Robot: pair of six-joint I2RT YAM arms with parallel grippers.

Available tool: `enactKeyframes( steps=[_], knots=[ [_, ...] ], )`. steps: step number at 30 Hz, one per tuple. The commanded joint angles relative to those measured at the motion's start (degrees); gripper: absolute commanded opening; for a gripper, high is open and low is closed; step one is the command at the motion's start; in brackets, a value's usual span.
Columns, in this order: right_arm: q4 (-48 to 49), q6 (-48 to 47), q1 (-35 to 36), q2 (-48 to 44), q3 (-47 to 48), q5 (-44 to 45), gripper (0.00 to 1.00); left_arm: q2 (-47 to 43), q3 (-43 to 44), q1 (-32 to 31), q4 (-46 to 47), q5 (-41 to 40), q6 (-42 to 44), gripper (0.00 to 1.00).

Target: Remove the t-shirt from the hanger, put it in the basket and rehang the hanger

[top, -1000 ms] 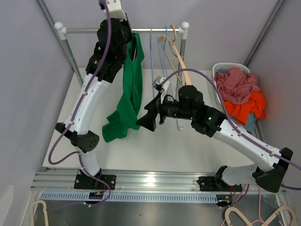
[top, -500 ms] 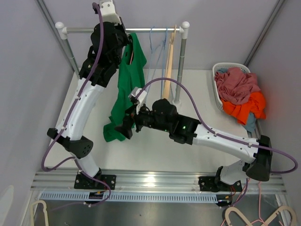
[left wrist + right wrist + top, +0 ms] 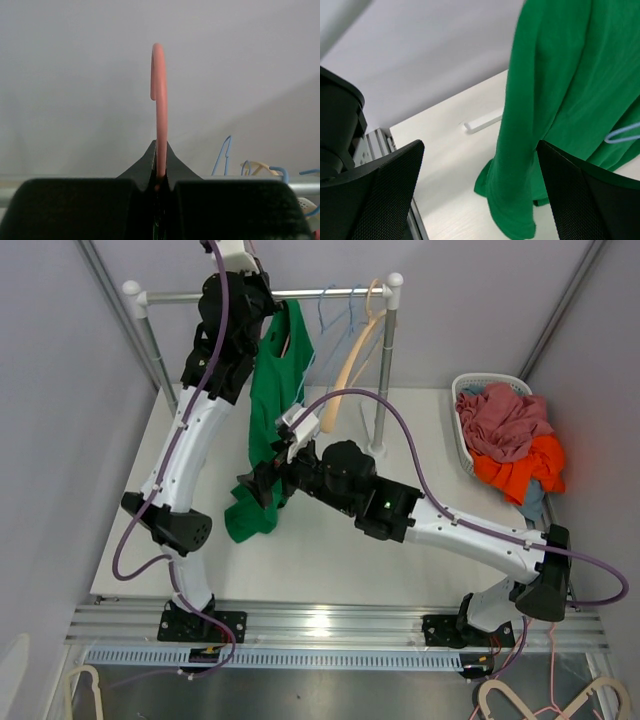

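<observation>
A green t-shirt (image 3: 272, 410) hangs from a pink hanger held high near the rail. My left gripper (image 3: 258, 302) is shut on the pink hanger's hook (image 3: 159, 100), which rises straight up between its jaws. The shirt's lower part drapes down to the table (image 3: 245, 515). My right gripper (image 3: 262, 485) is open, its jaws wide apart right beside the hanging shirt's lower part. In the right wrist view the green shirt (image 3: 555, 115) hangs between and beyond the two fingers, not gripped.
A clothes rail (image 3: 170, 298) on two posts crosses the back, with blue wire hangers (image 3: 335, 312) and a beige wooden hanger (image 3: 350, 355) on it. A white basket (image 3: 470, 390) of red, pink and orange clothes stands at the right. More hangers lie at the bottom edge.
My right gripper has swung left from the table's middle to the shirt's lower part. My left arm has shifted the hanger and shirt slightly. The beige hanger has swung.
</observation>
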Motion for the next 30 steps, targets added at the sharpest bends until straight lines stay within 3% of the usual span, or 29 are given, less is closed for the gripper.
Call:
enactKeyframes(
  steps=[1, 10, 17, 24, 30],
  knots=[
    [1.5, -2.2, -0.1, 1.5, 4.0, 3.5, 0.99, 5.5, 0.4, 2.2, -4.7, 2.1, -0.6, 0.01],
    [-0.2, -2.2, -1.9, 4.8, 7.0, 4.3, 0.99, 10.1, 4.2, 4.1, -5.1, 4.6, -0.6, 0.01],
    [0.2, -2.0, -2.0, 3.8, 5.5, 5.4, 1.00, -3.2, -11.5, 4.0, -0.4, 5.9, -4.3, 0.01],
    [-0.8, -2.8, -1.9, 2.4, 4.8, 7.6, 1.00, -6.0, -6.8, 1.5, -7.8, 3.6, -5.2, 0.00],
    [-1.4, -3.4, -1.4, 0.9, 4.0, 5.2, 1.00, -11.1, -10.4, -2.4, -7.5, -0.4, -4.1, 0.01]
  ],
)
